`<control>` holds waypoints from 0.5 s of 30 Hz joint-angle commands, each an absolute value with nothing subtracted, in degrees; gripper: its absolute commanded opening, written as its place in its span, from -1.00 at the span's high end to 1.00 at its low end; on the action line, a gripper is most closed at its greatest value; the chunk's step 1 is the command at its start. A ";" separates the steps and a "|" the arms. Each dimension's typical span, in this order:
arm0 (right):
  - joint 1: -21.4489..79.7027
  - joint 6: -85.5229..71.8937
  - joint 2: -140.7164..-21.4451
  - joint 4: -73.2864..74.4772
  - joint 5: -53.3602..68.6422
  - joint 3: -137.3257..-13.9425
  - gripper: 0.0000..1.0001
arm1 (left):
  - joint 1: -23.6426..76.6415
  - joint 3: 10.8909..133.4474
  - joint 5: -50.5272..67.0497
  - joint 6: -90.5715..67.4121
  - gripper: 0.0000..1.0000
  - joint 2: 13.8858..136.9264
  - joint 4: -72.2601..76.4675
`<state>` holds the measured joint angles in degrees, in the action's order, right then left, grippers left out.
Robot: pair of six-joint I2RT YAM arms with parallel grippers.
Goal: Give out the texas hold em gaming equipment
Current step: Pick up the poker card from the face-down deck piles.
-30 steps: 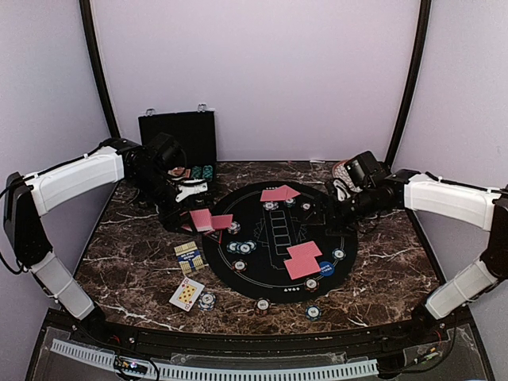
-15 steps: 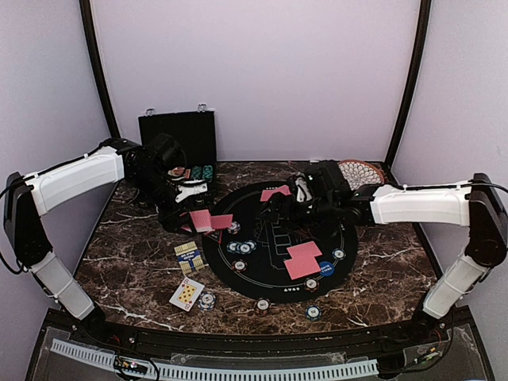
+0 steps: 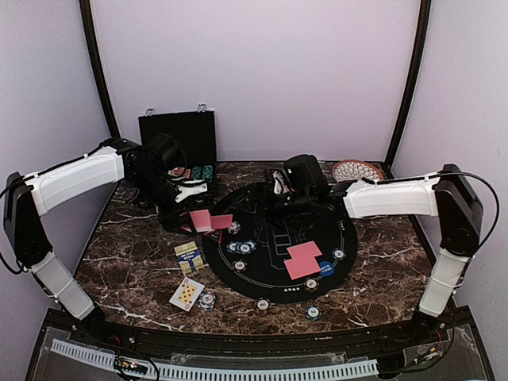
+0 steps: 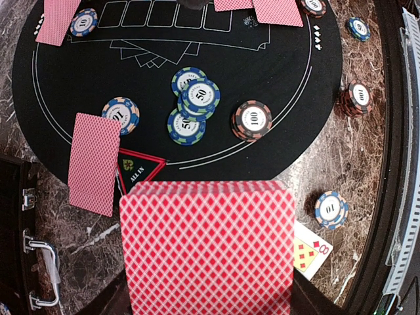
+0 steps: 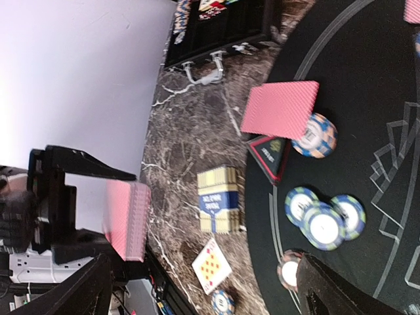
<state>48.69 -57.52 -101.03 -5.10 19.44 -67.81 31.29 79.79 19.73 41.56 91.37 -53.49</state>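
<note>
My left gripper (image 3: 176, 205) hovers at the mat's left edge, shut on a deck of red-backed cards (image 4: 207, 246), which also shows in the right wrist view (image 5: 128, 220). My right gripper (image 3: 268, 205) reaches left over the far part of the black mat (image 3: 349, 238), open and holding nothing (image 5: 210, 295). Pink-backed cards lie at the mat's left edge (image 3: 210, 220) and front right (image 3: 302, 259). Striped chips are clustered on the mat (image 4: 193, 105), with a single 100 chip (image 4: 251, 120) beside them. A blue disc (image 3: 326, 268) lies near the right cards.
A black chip case (image 3: 178, 139) stands open at the back left. A patterned plate (image 3: 356, 170) is at the back right. On the marble lie a card box (image 3: 189, 257), a face-up diamond card (image 3: 186, 293) and loose chips (image 3: 263, 305) near the front edge.
My right arm has swung left from the right part of the mat across its far side, uncovering the plate and covering the far cards. The left arm and deck have stayed still.
</note>
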 commanded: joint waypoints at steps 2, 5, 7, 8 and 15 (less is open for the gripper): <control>48.46 -54.52 -106.69 -4.88 27.47 -75.54 -0.97 | 31.37 80.72 20.90 41.68 1.00 88.61 -53.55; 48.53 -54.17 -109.35 -5.55 30.00 -77.69 -0.97 | 31.38 80.77 20.99 41.58 1.00 88.50 -53.61; 48.57 -53.93 -110.12 -5.68 31.24 -78.73 -0.97 | 31.38 80.77 20.95 41.53 1.00 88.41 -53.62; 48.52 -53.76 -110.65 -5.37 32.08 -79.33 -0.97 | 31.38 80.88 20.89 41.54 1.00 88.46 -53.62; 48.69 -54.77 -113.66 -9.27 39.15 -81.39 -0.97 | 31.36 82.00 21.05 41.31 1.00 89.21 -53.66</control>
